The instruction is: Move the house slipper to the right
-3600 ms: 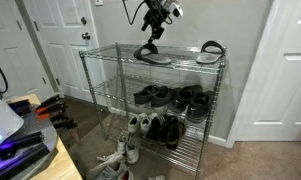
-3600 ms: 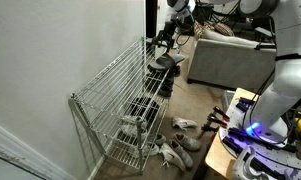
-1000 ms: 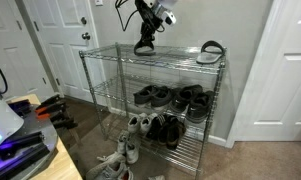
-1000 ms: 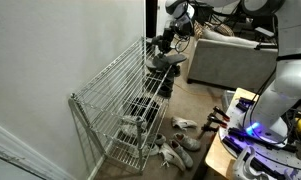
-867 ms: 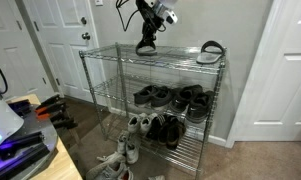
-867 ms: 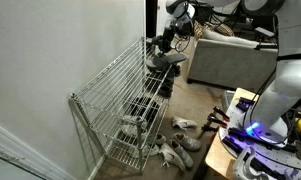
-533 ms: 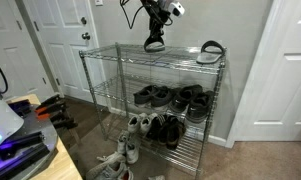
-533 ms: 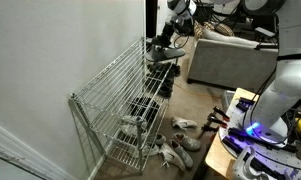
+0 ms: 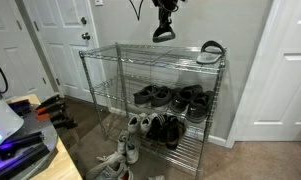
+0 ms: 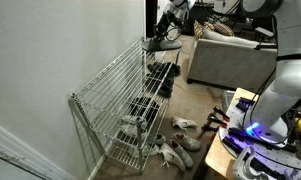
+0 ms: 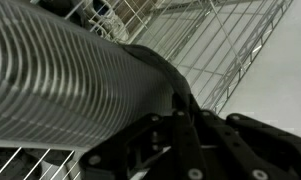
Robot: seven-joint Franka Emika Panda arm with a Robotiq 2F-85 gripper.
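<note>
- The gripper [image 9: 164, 20] was clamped on the house slipper [image 9: 163, 35], which hung clear above the wire rack [image 9: 120, 50].
- Risk: the edge grip could slip, causing a drop, or the descent could strike the other slipper [image 9: 211, 50].

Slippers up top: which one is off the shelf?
The slipper hanging from the end effector; the other slipper rests on the top shelf.
</note>
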